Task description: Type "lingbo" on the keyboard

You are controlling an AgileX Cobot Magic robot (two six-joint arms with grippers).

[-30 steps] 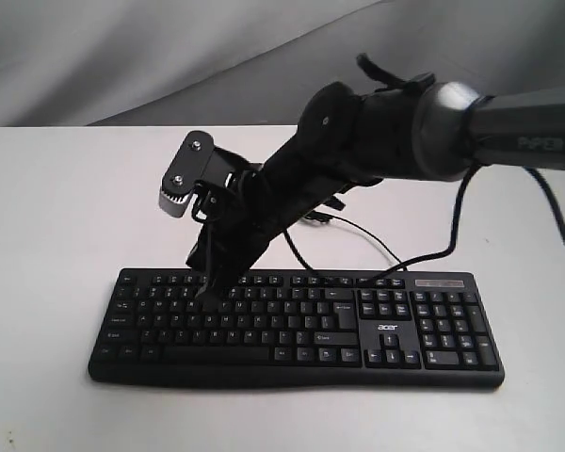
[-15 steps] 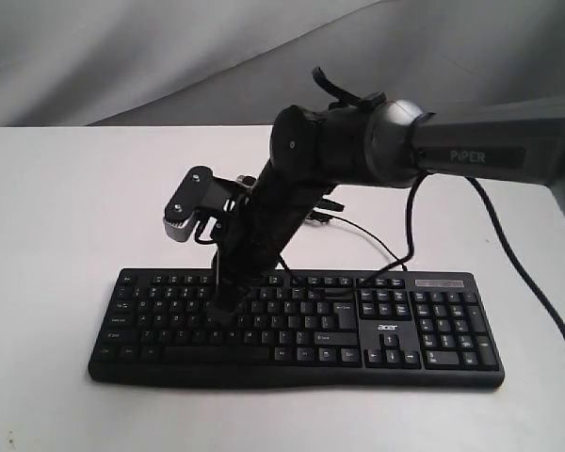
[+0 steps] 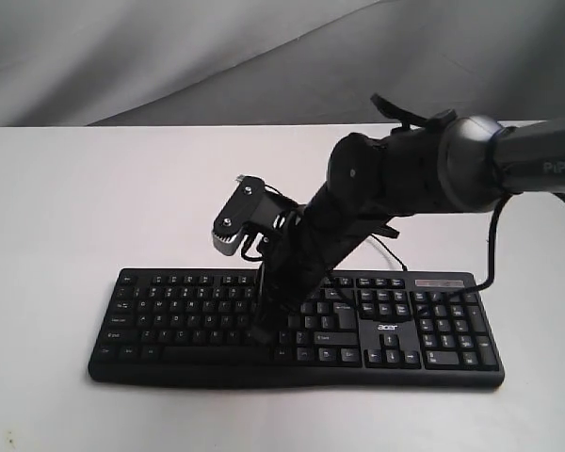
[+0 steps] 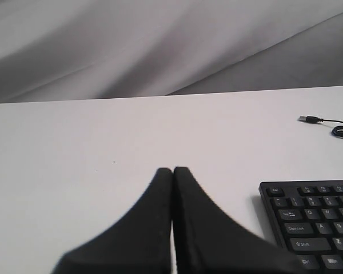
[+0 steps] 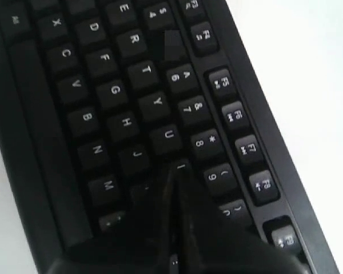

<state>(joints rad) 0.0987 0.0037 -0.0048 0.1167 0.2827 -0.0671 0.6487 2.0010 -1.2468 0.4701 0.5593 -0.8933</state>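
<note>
On the white surface (image 3: 56, 207): one black keyboard (image 3: 169, 325), lying flat toward the near edge, number pad at the right arm's side. Behind its far corner, a thin cable plug (image 4: 306, 119) lies loose. Right arm (image 3: 405, 169): slants down over the keys. Right fingers (image 5: 170, 191): pressed together, holding nothing, tip among the letter keys just beside the I key (image 5: 181, 166); contact cannot be told. Left fingers (image 4: 167, 180): pressed together, empty, over bare surface beside the keyboard's Caps Lock end.
</note>
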